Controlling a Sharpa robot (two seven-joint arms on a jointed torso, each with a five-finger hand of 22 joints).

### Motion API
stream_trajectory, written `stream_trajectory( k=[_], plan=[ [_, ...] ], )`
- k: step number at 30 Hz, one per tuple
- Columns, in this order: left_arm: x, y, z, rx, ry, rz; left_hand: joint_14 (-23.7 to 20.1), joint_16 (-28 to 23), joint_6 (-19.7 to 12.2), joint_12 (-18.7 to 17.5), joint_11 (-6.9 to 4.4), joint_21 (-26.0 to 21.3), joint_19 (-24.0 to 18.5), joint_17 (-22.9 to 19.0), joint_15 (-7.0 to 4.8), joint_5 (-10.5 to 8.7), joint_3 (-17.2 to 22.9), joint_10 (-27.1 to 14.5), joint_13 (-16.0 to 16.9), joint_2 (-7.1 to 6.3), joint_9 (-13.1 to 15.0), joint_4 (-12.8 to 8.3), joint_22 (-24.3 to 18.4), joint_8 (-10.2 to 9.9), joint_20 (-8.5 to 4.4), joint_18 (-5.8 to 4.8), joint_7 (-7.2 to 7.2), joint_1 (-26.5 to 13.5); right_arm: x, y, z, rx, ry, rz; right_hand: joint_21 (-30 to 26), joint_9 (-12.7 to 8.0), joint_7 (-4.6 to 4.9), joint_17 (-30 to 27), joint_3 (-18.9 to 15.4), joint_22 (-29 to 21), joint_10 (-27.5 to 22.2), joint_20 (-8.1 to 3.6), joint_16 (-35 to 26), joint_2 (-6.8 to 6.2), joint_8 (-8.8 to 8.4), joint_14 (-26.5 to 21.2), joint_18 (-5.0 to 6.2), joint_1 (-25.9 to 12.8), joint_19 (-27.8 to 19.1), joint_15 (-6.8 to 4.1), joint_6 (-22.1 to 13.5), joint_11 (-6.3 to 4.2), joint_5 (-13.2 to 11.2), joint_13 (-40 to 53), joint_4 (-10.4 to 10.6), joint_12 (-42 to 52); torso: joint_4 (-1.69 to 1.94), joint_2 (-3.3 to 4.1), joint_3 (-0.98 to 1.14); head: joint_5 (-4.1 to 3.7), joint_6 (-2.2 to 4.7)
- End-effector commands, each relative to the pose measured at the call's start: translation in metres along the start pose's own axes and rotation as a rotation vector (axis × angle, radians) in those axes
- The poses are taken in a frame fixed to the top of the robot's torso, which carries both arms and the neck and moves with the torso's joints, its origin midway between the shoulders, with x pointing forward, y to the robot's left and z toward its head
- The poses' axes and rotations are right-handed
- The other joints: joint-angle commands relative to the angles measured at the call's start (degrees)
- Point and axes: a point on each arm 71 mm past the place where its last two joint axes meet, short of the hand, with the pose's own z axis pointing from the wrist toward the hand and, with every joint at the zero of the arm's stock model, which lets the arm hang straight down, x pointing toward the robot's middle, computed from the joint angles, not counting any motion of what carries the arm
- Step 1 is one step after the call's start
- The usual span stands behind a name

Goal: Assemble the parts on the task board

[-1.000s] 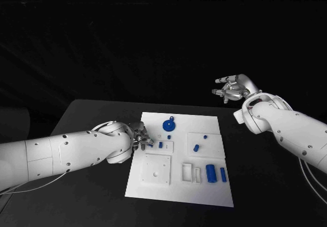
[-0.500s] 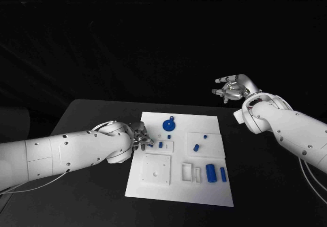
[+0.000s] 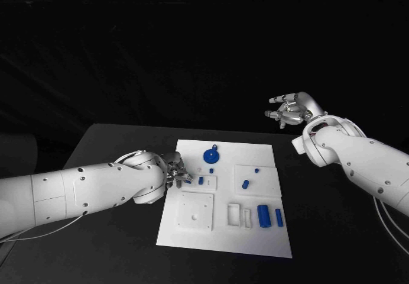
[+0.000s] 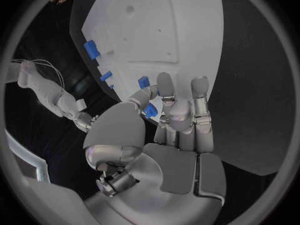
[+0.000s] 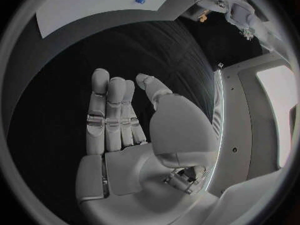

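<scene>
Left hand (image 3: 175, 173) at the task board (image 3: 226, 236) left edge, pinching a small blue part (image 4: 150, 110); remaining blue parts (image 3: 264, 216) toward four o'clock. Right hand (image 3: 291, 110) raised, part open, holding nothing.

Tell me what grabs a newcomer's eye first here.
The white rectangular task board in the middle of the black table, dotted with small blue parts, the round blue disc near its far end. The silver left hand works at the board's left edge; the silver right hand is raised, holding nothing, beyond the table's far right.
</scene>
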Motion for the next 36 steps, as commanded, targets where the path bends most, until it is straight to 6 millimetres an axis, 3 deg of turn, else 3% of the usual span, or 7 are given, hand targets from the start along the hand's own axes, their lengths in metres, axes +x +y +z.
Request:
stream_trajectory(
  k=[1, 14, 19, 36],
  plan=[
    [0.008, 0.004, 0.0, -0.024, 0.05, 0.027, 0.19, 0.15, 6.47, 0.33, -0.33, 0.32, -0.04, -0.19, -0.17, 0.15, 1.99, 2.7, 0.07, -0.23, -0.1, -1.66, 0.96, 0.3, 0.34, 0.41, -6.14, 0.52, 0.001, 0.001, 0.0, -0.006, 0.012, -0.003, -0.2, 0.02, 0.51, -0.09, -0.26, -0.02, -0.53, 0.2, -0.11, -0.21, -0.04, -0.4, 0.42, 0.04, 2.09, 0.14, 0.86, -0.23, 0.21, -0.08, 0.22, 0.17, 0.01, 0.01, 0.0, 0.01, -0.02],
    [0.01, 0.001, 0.002, -0.025, 0.069, 0.041, 0.21, 0.18, 6.67, 0.31, -0.33, 0.33, -0.1, -0.23, -0.17, -0.05, 1.83, 2.71, 0.08, -0.44, -0.26, -1.61, 0.94, 0.26, 0.29, 0.31, -6.17, 0.54, 0.001, 0.001, 0.0, -0.007, 0.012, -0.003, -0.21, 0.02, 0.51, -0.1, -0.29, -0.03, -0.52, 0.2, -0.12, -0.18, -0.04, -0.41, 0.42, 0.0, 2.09, 0.14, 0.84, -0.24, 0.25, -0.07, 0.3, 0.19, -0.05, 0.02, 0.01, -0.11, -0.05],
    [0.012, -0.001, 0.002, -0.019, 0.079, 0.046, 0.22, 0.62, 6.47, 0.58, -0.44, 0.36, -0.19, 0.1, -0.3, 0.55, 1.83, 2.72, 0.11, -0.6, 1.45, -1.46, 0.9, 1.78, 0.12, 0.06, -6.44, 0.17, 0.001, 0.001, 0.0, -0.008, 0.013, -0.002, -0.21, 0.02, 0.51, -0.1, -0.29, -0.03, -0.52, 0.2, -0.12, -0.18, -0.04, -0.41, 0.42, 0.0, 2.09, 0.14, 0.84, -0.24, 0.25, -0.07, 0.3, 0.19, -0.06, 0.02, 0.03, -0.22, -0.11],
    [0.015, -0.007, 0.003, -0.007, 0.088, 0.061, 0.3, 1.28, 6.63, 1.17, -0.59, 0.53, -0.14, 0.77, -0.28, 0.0, 1.51, 2.71, 0.15, -1.06, 3.97, -0.95, 0.93, 3.48, 0.23, 0.09, -6.86, 0.28, 0.002, 0.0, 0.0, -0.007, 0.014, -0.001, -0.22, 0.02, 0.51, -0.1, -0.31, -0.05, -0.53, 0.2, -0.12, -0.16, -0.04, -0.4, 0.42, -0.1, 2.11, 0.14, 0.87, -0.24, 0.29, -0.07, 0.42, 0.2, 0.01, 0.02, 0.03, -0.43, -0.22]
  ],
)
